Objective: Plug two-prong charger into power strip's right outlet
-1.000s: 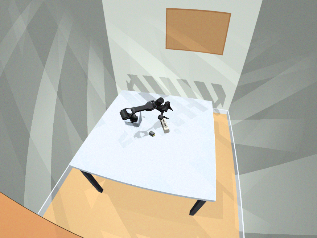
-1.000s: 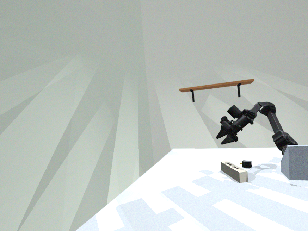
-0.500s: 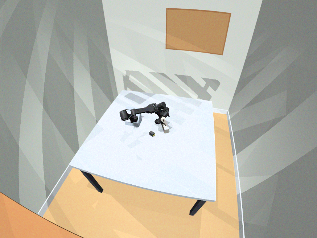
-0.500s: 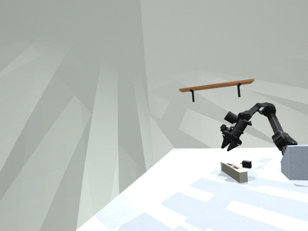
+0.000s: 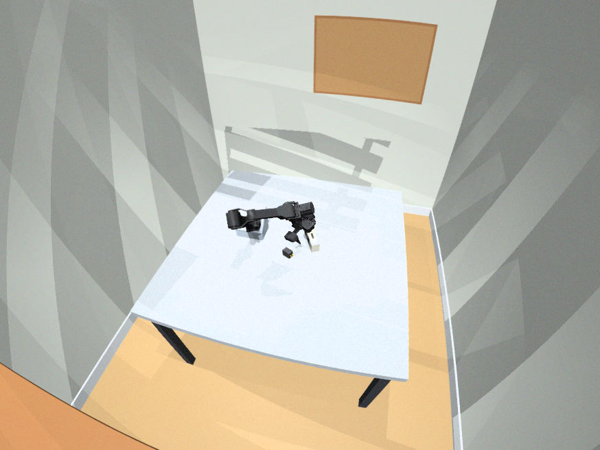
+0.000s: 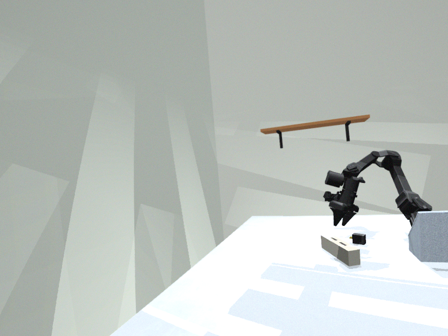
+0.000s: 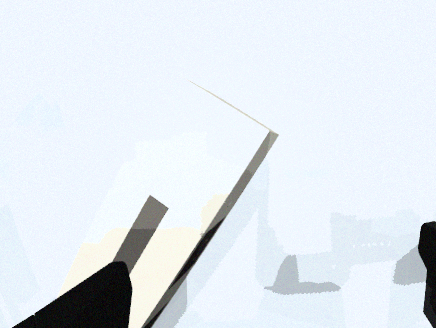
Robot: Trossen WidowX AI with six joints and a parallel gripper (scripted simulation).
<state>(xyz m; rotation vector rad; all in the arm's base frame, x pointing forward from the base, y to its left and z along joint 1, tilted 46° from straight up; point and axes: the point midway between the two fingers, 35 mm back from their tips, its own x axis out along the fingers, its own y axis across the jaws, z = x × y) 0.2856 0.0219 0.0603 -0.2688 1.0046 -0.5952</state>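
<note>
Top view, left to right | Black block-shaped two-prong charger (image 5: 286,252) (image 6: 359,238): lying unplugged, mid-table, well inside all edges of the pale rectangular table (image 5: 339,314) (image 6: 217,289) (image 7: 325,50) | Black parallel-jaw gripper (image 5: 305,237) (image 6: 339,225) (image 7: 282,260): raised, jaws apart, empty | Cream rectangular power strip (image 5: 314,245) (image 6: 336,251) (image 7: 165,260): right-edge side of charger | Remaining, I judge: grasp, align, straight insertion
</note>
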